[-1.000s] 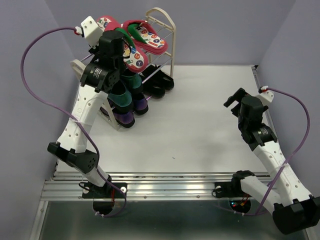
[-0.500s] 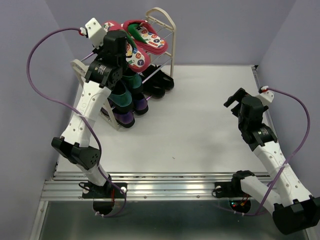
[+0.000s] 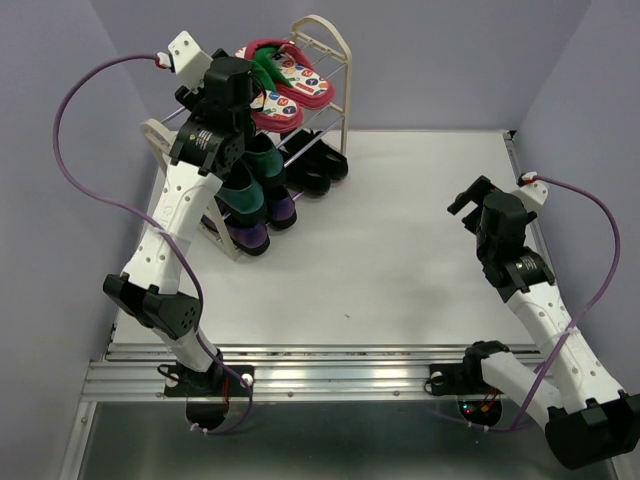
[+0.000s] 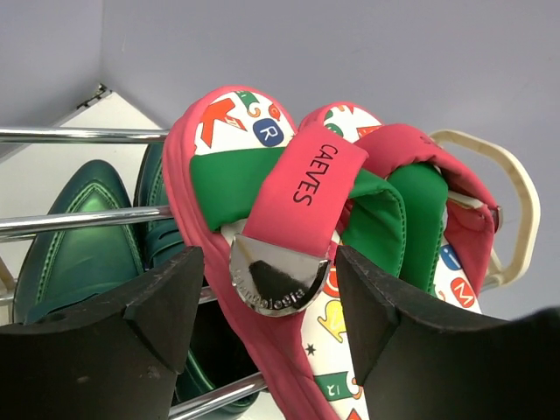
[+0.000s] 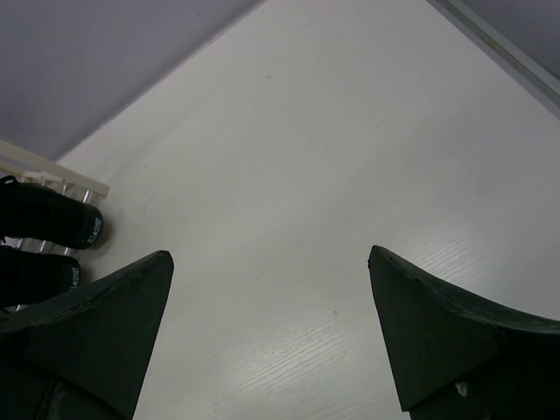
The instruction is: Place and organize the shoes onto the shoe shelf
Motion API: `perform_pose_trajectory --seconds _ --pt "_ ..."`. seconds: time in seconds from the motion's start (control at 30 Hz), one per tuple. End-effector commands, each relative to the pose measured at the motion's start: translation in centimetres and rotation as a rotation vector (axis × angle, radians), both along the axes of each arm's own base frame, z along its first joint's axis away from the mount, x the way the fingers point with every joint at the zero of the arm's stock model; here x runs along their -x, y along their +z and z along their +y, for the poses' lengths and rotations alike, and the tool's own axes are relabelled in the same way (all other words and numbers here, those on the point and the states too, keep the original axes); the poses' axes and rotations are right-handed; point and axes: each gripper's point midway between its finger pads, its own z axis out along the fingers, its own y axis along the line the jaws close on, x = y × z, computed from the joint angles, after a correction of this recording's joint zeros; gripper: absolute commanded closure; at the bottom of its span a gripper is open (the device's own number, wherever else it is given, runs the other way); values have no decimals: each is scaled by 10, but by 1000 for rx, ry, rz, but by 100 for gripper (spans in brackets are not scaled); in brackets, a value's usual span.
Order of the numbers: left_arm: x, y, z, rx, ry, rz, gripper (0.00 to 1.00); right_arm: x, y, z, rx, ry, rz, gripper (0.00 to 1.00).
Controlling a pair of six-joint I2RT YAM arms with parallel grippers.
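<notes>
Two red flip-flops (image 4: pixel 262 175) with green straps and colourful insoles lie side by side on the top rods of the shoe shelf (image 4: pixel 79 134). My left gripper (image 4: pixel 271 306) is open around the near one, a gap showing on each side of its silver badge. From above, the left gripper (image 3: pixel 252 100) is at the shelf top beside the flip-flops (image 3: pixel 295 85). Dark green shoes (image 3: pixel 240 195), purple loafers (image 3: pixel 250 235) and black shoes (image 3: pixel 320 170) fill the lower tiers. My right gripper (image 3: pixel 470 195) hangs open over the bare table, right gripper (image 5: pixel 271 289) holding nothing.
The shelf's cream end frame (image 3: pixel 335 45) stands at the back left, close to the wall. Dark green shoes (image 4: pixel 79 245) sit just below the left fingers. The black shoes' toes (image 5: pixel 44 227) show at the left of the right wrist view. The white table (image 3: pixel 400 250) spreads between the arms.
My left arm stayed at the shelf top with the red flip-flop, then its jaws opened and let the flip-flop go onto the top rods. The right arm has not moved.
</notes>
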Motion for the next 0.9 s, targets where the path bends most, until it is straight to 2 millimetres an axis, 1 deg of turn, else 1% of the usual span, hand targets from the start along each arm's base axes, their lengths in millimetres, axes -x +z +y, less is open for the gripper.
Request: perform_pose_trajectory --seconds 0.0,0.03,0.1,0.17,0.3,0.33,0.37,0.4,0.43,0.53,0.57,0.6,0.63,0.67,0.7,0.73,0.77,0.8,0.87 --pt "5 37 6 16 0 -99 26 -4 15 -1 -5 -7 -53 1" --pt "5 40 6 14 -3 -105 24 -4 15 -1 -5 -7 -53 1" --pt "9 55 7 16 -13 -143 22 -4 16 -1 -3 -5 -55 1" --pt "12 67 6 -8 -34 -165 20 -5 16 0 2 0 -51 1" --pt "28 112 10 -30 -67 -266 18 -9 14 5 13 33 -33 0" --pt "31 118 8 -37 -86 -277 18 -11 15 9 15 56 -27 0" --pt "36 127 9 -57 -99 -298 18 -14 9 12 21 70 -3 0" --pt "37 129 7 -81 -118 -302 18 -16 6 15 24 86 12 0" --pt "38 135 0 -126 -171 -319 18 -21 0 21 30 118 48 0" --pt "43 131 -17 -200 -274 -320 18 -29 -13 31 32 169 107 0" --pt "47 130 -28 -241 -311 -318 19 -32 -15 35 26 190 126 0" --pt "53 129 -32 -256 -329 -316 19 -36 -27 38 28 200 169 0" --pt "52 117 -40 -279 -351 -288 19 -37 -33 40 25 207 200 0" --pt "57 113 -55 -291 -391 -284 19 -40 -33 41 25 205 211 0" --pt "60 105 -62 -321 -413 -263 19 -43 -43 41 27 198 248 0" --pt "63 100 -69 -336 -428 -254 19 -43 -49 38 32 183 274 0" --pt "70 98 -86 -345 -474 -254 19 -44 -51 37 36 172 285 0" --pt "73 94 -94 -357 -496 -248 19 -44 -53 35 40 161 299 0" --pt "79 84 -117 -375 -577 -239 19 -45 -57 30 54 133 321 0"
